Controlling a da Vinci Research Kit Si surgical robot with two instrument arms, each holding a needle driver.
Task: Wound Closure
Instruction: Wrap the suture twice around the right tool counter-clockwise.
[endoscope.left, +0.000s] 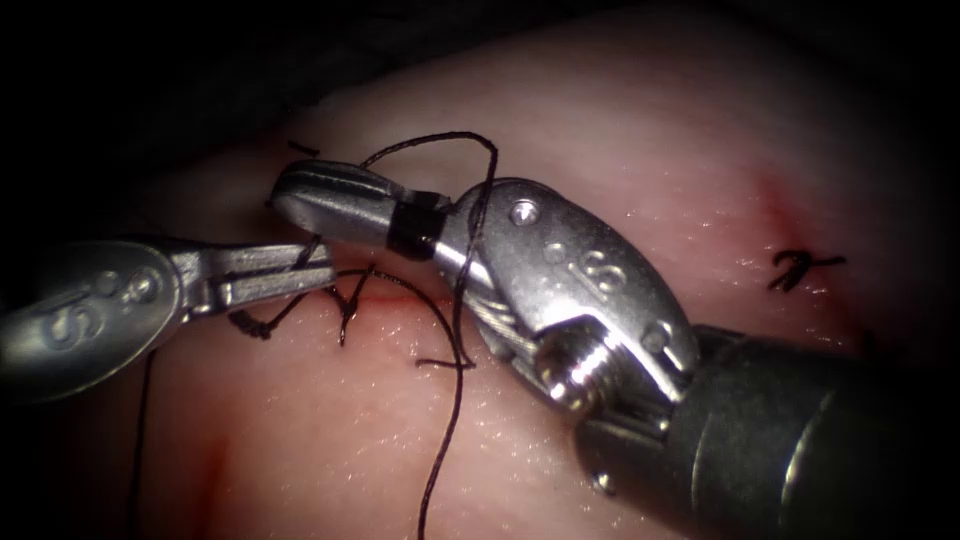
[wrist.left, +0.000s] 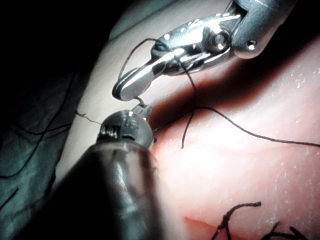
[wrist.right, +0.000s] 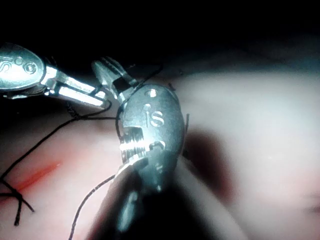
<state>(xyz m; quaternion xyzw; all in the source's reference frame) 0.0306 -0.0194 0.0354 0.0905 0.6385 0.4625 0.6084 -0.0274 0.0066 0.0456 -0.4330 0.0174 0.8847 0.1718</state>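
The left tool's jaws (endoscope.left: 322, 270) come in from the left and are shut on the black thread just left of a knot (endoscope.left: 348, 300) on the cut (endoscope.left: 400, 303). The right tool's jaws (endoscope.left: 285, 197) reach over from the right, lie just above the left jaws and look shut. The thread is held between them. A loop of thread (endoscope.left: 478, 215) arches over the right tool's wrist and trails down across the tissue (endoscope.left: 620, 130). The left wrist view has the left tip (wrist.left: 144, 113) right under the right jaws (wrist.left: 122, 89), a short hook of thread between them.
A tied stitch with short cut ends (endoscope.left: 800, 268) sits on the tissue to the right. Red fluid streaks the tissue near the knot and at lower left (endoscope.left: 210, 480). Loose thread (endoscope.left: 140, 440) hangs below the left tool.
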